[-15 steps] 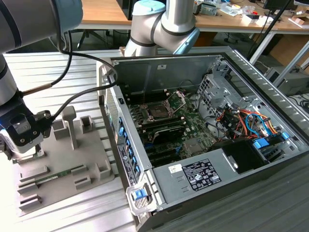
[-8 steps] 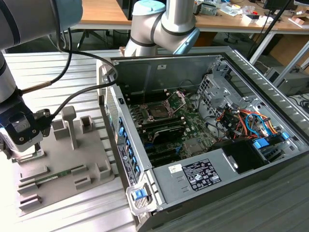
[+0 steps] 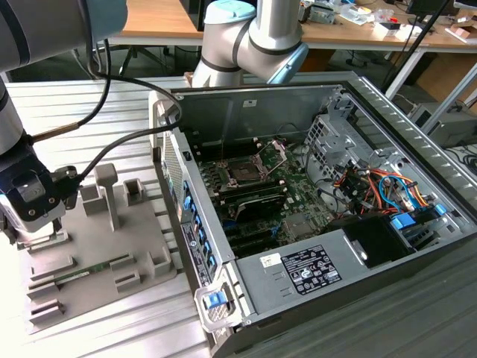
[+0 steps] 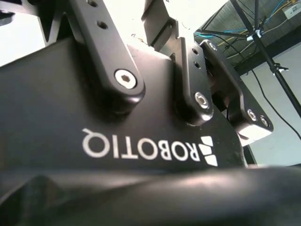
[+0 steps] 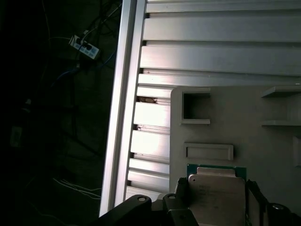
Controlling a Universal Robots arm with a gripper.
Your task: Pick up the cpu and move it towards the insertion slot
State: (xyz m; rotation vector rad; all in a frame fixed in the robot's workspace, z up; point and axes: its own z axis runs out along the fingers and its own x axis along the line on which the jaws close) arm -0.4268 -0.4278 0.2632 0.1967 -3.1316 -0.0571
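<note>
The pincer [image 5: 216,186], white lettering on its black body in the second wrist view, clasps the cpu [image 5: 217,202] by two edges over the grey tray [image 3: 119,261], at the exterior view's left on the worktop [image 3: 97,112]. The slot [image 3: 244,170] lies well apart, rightward, inside the open case [image 3: 417,134].
</note>
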